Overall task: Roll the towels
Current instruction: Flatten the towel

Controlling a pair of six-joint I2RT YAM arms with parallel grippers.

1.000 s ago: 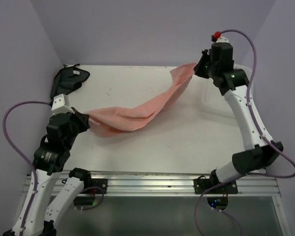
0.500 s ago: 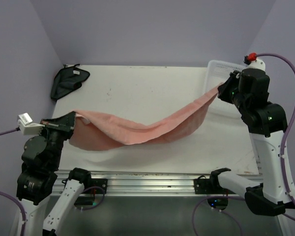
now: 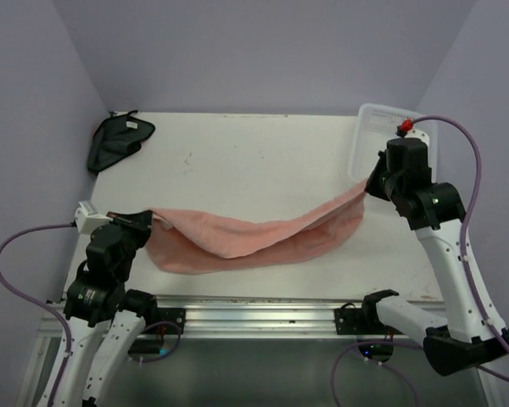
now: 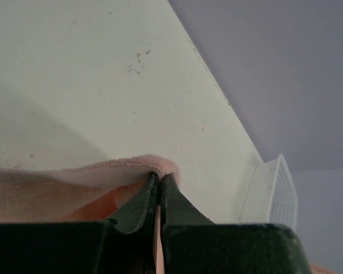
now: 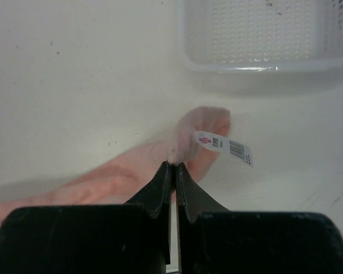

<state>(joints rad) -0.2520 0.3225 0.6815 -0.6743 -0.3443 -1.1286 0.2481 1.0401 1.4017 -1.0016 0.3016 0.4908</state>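
Observation:
The salmon-pink towel [image 3: 254, 237] hangs stretched between my two grippers above the table's near half, its middle sagging onto the table. My left gripper [image 3: 151, 219] is shut on its left corner, seen in the left wrist view [image 4: 160, 174]. My right gripper [image 3: 371, 182] is shut on its right corner, seen in the right wrist view [image 5: 174, 164], next to the towel's white barcode tag [image 5: 224, 146]. The blackish cloth [image 3: 117, 141] with its white tag lies bunched at the table's far left corner.
A white perforated plastic basket [image 3: 366, 136] stands at the far right of the table, just behind my right gripper; it also shows in the right wrist view [image 5: 257, 34] and the left wrist view [image 4: 272, 194]. The metal rail [image 3: 263, 309] runs along the near edge.
Both grippers moved lower and nearer with the towel still held. The right arm came from the far right corner toward the front; the towel now lies lower across the near table.

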